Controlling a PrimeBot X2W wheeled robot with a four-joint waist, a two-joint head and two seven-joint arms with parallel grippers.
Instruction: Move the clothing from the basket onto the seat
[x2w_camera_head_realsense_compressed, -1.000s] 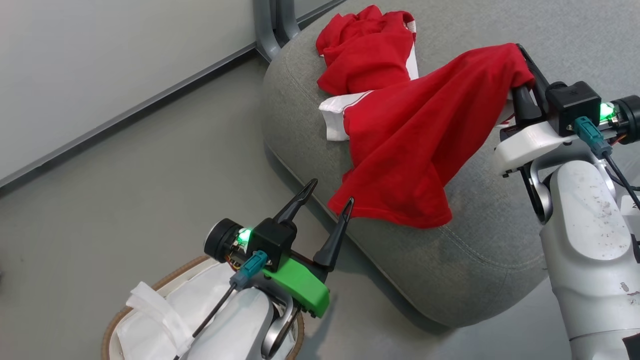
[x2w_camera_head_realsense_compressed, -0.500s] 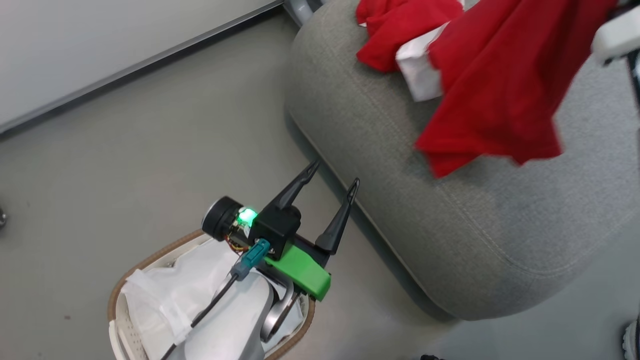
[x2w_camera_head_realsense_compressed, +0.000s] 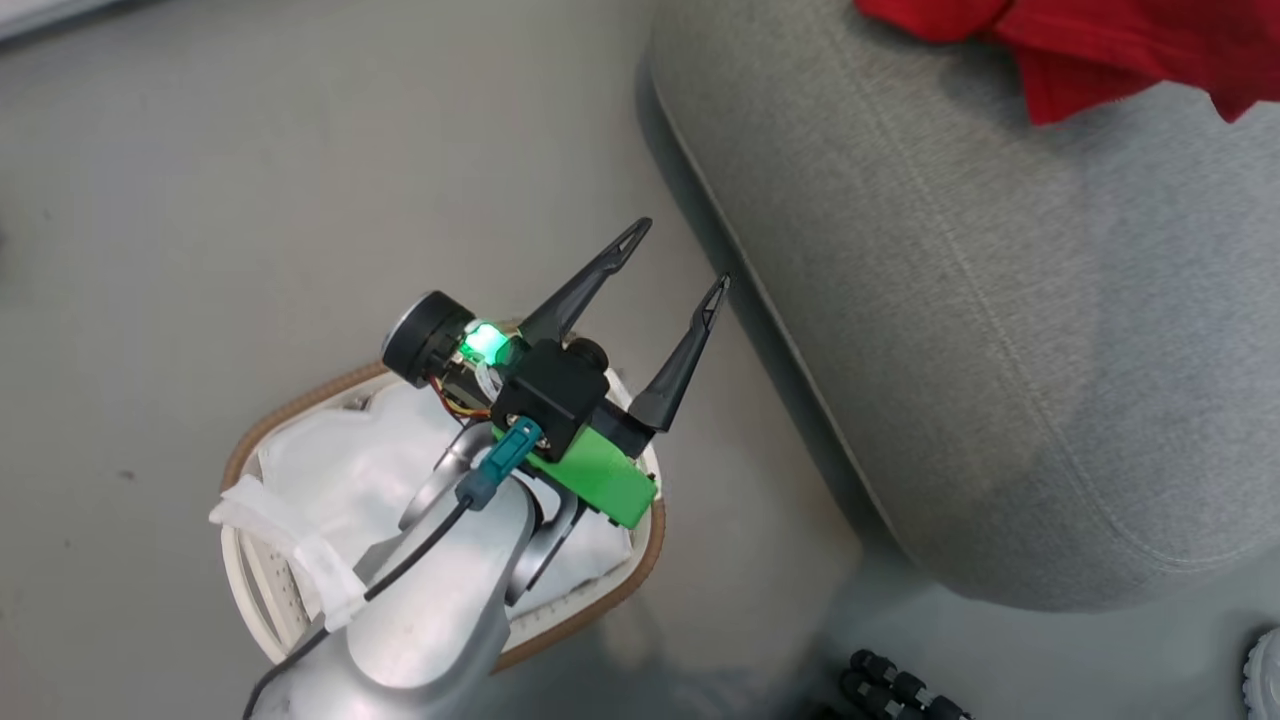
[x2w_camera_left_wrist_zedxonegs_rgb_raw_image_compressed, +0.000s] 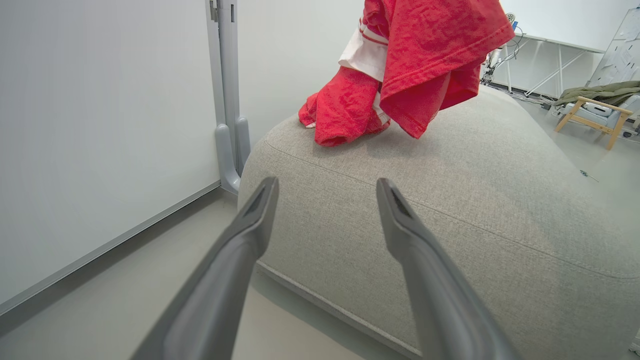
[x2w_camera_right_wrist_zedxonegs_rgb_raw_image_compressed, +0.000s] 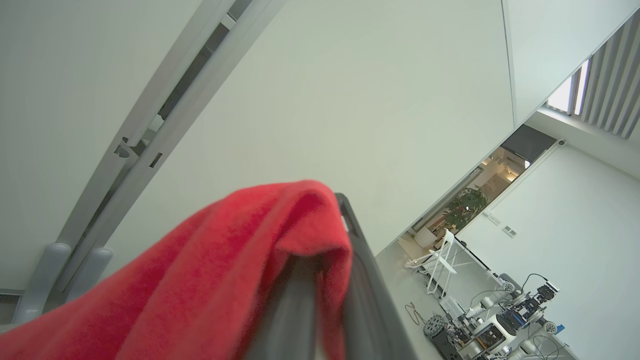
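Red clothing (x2w_camera_right_wrist_zedxonegs_rgb_raw_image_compressed: 210, 280), still clamped, right hand (x2w_camera_right_wrist_zedxonegs_rgb_raw_image_compressed: 332, 215)

This looks like a robotics lab rather than a home. Bare white walls (x2w_camera_right_wrist_zedxonegs_rgb_raw_image_compressed: 350, 100) and grey floor (x2w_camera_head_realsense_compressed: 200, 200) surround wheeled robot rigs (x2w_camera_right_wrist_zedxonegs_rgb_raw_image_compressed: 487, 334), a white trestle table (x2w_camera_left_wrist_zedxonegs_rgb_raw_image_compressed: 562, 44) and a wooden armchair (x2w_camera_left_wrist_zedxonegs_rgb_raw_image_compressed: 597, 109).

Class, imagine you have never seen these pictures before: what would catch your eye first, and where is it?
The bright red clothing stands out: one piece lies bunched on the grey seat, and another hangs over it from the shut right gripper. Next comes the open left gripper with its green mount, over the white basket on the floor beside the seat.
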